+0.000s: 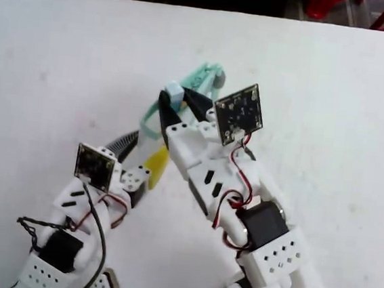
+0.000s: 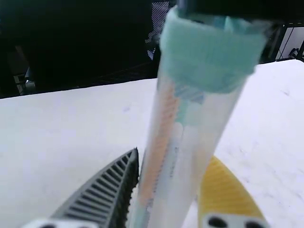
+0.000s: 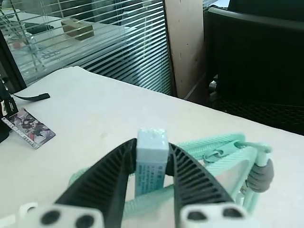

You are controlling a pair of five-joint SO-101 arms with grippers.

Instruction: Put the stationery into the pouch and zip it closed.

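With the right gripper [image 3: 152, 145] closed on the eraser [image 3: 152, 166] just above the pouch [image 3: 213, 145], which the left gripper [image 2: 173, 156] pinches over the surface [image 1: 332, 96], the eraser may catch the zipper edge and fall outside.

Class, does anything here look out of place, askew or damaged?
Nothing looks spilled or damaged. The eraser is not in the pouch yet: the right gripper clamps it, while the left gripper pinches the pouch.

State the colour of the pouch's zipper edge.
Mint green zipper edge, best seen in the right wrist view.
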